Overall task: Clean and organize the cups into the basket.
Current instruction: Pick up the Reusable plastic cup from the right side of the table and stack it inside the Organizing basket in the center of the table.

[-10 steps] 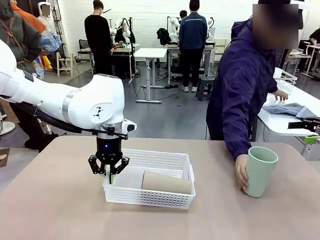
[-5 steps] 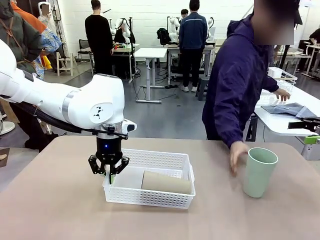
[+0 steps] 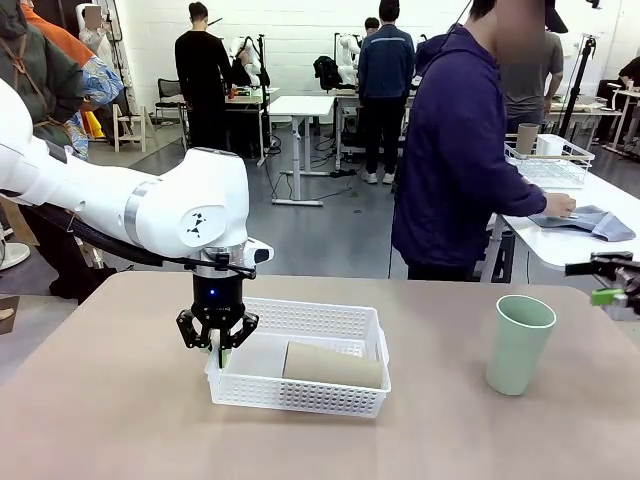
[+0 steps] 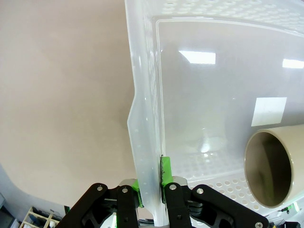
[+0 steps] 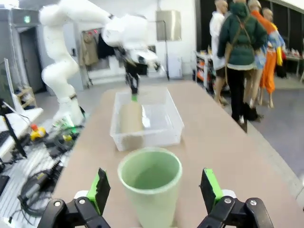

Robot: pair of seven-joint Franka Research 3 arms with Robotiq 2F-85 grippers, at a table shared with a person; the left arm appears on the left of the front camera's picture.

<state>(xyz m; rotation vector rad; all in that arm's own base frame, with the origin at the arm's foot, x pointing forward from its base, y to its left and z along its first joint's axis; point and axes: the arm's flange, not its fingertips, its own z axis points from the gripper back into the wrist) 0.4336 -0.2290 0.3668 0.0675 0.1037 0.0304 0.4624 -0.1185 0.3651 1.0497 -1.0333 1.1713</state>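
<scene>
The white lattice basket [image 3: 330,322] sits mid-table with a tan cup [image 3: 333,365] lying on its side inside. My left gripper [image 3: 217,347] is shut on the rim of the basket's left short end. In the left wrist view the green pads [image 4: 166,176] pinch that wall [image 4: 144,99], and the tan cup's mouth [image 4: 268,168] faces me. A mint green cup [image 3: 520,343] stands upright at the right. My right gripper [image 3: 612,283] hangs open near the right edge. In its wrist view the mint cup [image 5: 150,190] stands just ahead of the spread fingers [image 5: 100,187].
A person in a dark blue jacket [image 3: 450,150] stands at the table's far right, turned to a side table [image 3: 560,245] with a grey cloth [image 3: 590,220] and a wire-rimmed basket [image 3: 548,165]. The tabletop in front of the basket and between it and the green cup is bare.
The person's hand has let go of the green cup and drawn away as the person turned to the side table. My right gripper has dropped slightly. The left arm and basket have not moved.
</scene>
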